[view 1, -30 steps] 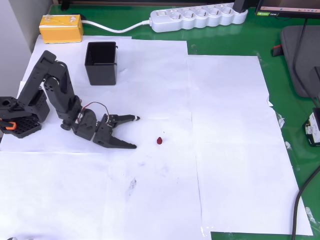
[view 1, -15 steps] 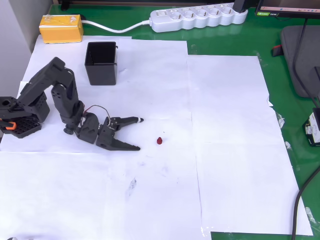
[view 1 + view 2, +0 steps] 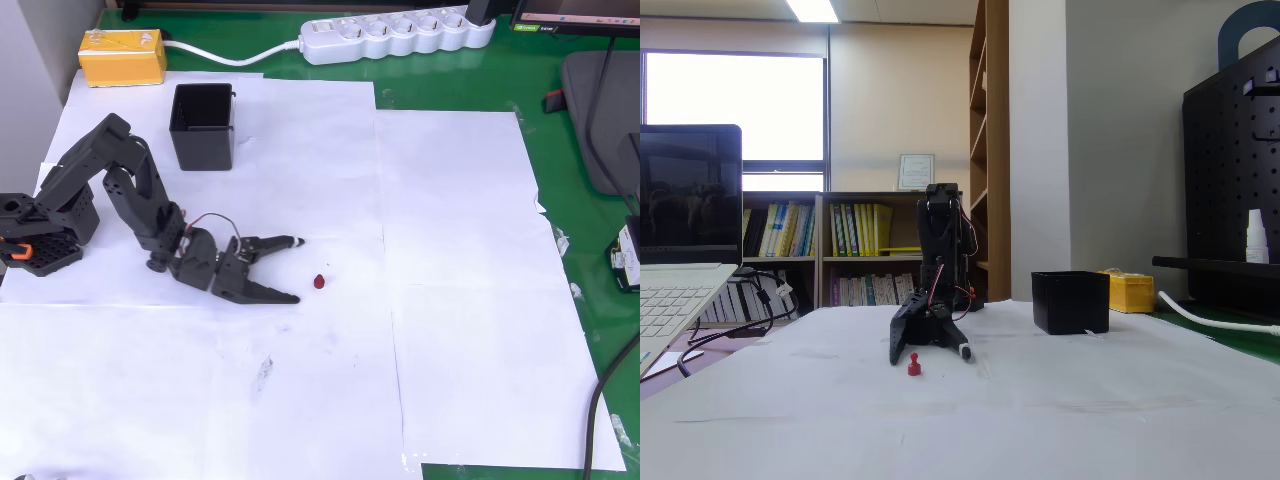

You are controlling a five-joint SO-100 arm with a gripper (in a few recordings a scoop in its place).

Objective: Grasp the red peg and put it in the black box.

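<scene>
The red peg (image 3: pixel 319 282) stands on the white paper near the table's middle; the fixed view shows this peg (image 3: pixel 914 365) upright in front of the arm. My gripper (image 3: pixel 297 270) is open, low over the paper, its fingertips just left of the peg in the overhead view and apart from it. In the fixed view the gripper (image 3: pixel 931 352) sits right behind the peg, jaws spread. The black box (image 3: pixel 203 125) stands open-topped at the upper left, well away from the gripper; in the fixed view the box (image 3: pixel 1070 301) is to the right.
A yellow block (image 3: pixel 122 56) and a white power strip (image 3: pixel 398 36) lie along the far edge. The arm's base (image 3: pixel 35 235) sits at the left edge. White paper sheets (image 3: pixel 450 300) cover the green table. A laptop (image 3: pixel 680 250) stands left in the fixed view.
The arm has stretched to the right, carrying the open gripper closer to the red peg. The peg and box have stayed put.
</scene>
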